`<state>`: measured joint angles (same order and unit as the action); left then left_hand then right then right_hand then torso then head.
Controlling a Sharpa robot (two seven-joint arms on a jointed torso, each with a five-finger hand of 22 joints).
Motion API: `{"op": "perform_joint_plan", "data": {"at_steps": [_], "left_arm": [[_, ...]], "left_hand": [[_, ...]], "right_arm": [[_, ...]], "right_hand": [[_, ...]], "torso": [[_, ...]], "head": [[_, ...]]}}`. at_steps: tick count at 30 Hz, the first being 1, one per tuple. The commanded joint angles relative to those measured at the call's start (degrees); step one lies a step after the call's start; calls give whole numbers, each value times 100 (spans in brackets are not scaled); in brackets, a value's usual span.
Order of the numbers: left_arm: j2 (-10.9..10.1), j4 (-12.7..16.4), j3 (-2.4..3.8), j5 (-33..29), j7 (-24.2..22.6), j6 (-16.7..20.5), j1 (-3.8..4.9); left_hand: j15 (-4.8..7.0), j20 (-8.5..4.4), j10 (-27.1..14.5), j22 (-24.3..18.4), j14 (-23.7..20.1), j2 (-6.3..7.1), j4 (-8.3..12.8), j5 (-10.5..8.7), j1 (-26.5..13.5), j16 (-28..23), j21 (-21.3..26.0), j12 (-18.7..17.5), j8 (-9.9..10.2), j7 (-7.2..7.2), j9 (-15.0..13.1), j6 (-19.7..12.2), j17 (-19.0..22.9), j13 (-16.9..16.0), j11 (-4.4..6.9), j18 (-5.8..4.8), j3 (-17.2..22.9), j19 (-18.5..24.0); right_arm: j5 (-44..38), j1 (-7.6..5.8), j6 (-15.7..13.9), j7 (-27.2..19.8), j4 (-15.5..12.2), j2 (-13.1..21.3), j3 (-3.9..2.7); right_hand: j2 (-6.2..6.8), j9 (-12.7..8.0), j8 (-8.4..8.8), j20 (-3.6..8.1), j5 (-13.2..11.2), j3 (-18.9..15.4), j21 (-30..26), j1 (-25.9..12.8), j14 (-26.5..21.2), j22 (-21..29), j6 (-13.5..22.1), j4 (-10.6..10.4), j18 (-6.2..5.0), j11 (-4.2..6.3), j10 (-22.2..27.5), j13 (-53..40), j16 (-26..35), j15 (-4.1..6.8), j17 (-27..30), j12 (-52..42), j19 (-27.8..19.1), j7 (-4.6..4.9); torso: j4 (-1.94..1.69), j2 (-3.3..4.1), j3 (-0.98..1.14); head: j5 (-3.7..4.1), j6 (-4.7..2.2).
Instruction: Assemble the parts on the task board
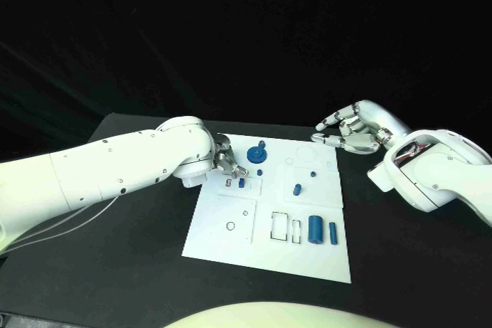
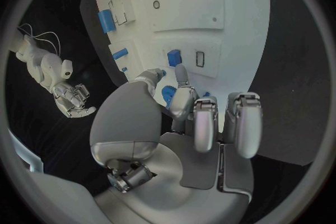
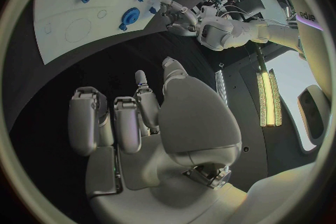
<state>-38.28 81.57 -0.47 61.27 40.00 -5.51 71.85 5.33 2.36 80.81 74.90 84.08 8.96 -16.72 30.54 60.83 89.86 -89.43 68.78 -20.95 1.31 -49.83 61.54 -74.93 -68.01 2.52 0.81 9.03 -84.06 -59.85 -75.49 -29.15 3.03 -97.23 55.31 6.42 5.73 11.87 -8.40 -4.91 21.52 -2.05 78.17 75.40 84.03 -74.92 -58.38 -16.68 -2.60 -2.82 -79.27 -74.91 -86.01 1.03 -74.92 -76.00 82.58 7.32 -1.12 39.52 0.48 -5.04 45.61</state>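
A: Do we see any writing? On the task board (image 1: 269,257) we make out only thin black outlines of slots and circles, no words we can read.

B: Agreed. Our left hand (image 1: 227,165) is over the board's far left part, fingers curled down next to a small blue piece (image 1: 242,183) (the wrist view shows the fingertips (image 2: 183,75) close to that piece, but we cannot tell whether anything is pinched).

A: And the right hand (image 1: 350,133)?

B: It hangs over the black table (image 1: 123,271) just beyond the board's far right corner, fingers bent inward, nothing in them.

A: The parts?

B: A round blue disc with a knob (image 1: 257,154) lies near the left hand, a small blue peg (image 1: 297,189) in the middle, and a blue block (image 1: 316,229) with a thin blue bar (image 1: 333,230) beside it toward the near right.

A: Around the table we see darkness.
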Motion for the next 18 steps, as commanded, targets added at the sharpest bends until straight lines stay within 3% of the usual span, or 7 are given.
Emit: {"op": "perform_joint_plan", "data": {"at_steps": [1,6,11,18], "left_arm": [[-69,21,48,-241,31,117,44],[-156,-89,96,-289,-19,-67,244],[-115,-324,108,-183,-34,-144,414],[99,-767,108,51,-43,-155,486]], "left_hand": [[-14,-5,-153,1182,592,-35,26,36,217,14,106,-199,123,46,54,-188,-1507,188,-36,7,-31,-327],[-124,7,-392,940,592,-48,5,37,567,14,241,-519,397,184,303,-363,-1507,505,-160,70,-42,-130],[-167,27,-517,879,592,-45,-5,36,600,14,280,-688,517,248,437,-416,-1507,670,-208,85,-90,-82],[-177,33,-526,872,592,-66,-10,36,587,14,285,-699,546,259,477,-416,-1507,687,-219,87,-105,-77]], "right_arm": [[-30,8,45,-47,9,-1,3],[-28,10,41,-35,32,4,5],[-28,11,34,-25,52,-3,6],[-28,11,35,-17,51,-20,7]], "right_hand": [[19,7,-22,-11,26,-34,-38,-53,416,-716,44,7,-56,11,31,-68,23,23,-795,20,-46,0],[16,8,-24,-11,42,-39,-48,-62,414,-711,48,9,-58,11,36,-63,27,23,-789,26,-51,1],[16,8,-24,-11,42,-39,-48,-62,414,-711,48,9,-58,11,36,-63,27,23,-789,26,-51,1],[11,8,-26,-11,53,-39,-42,-65,413,-716,48,10,-57,11,33,-66,29,23,-786,22,-47,0]], "torso": [[-3,-7,3],[-11,0,3],[-7,2,7],[-3,17,1]], "head": [[12,-24],[36,-65],[15,-99],[-1,-129]]}}
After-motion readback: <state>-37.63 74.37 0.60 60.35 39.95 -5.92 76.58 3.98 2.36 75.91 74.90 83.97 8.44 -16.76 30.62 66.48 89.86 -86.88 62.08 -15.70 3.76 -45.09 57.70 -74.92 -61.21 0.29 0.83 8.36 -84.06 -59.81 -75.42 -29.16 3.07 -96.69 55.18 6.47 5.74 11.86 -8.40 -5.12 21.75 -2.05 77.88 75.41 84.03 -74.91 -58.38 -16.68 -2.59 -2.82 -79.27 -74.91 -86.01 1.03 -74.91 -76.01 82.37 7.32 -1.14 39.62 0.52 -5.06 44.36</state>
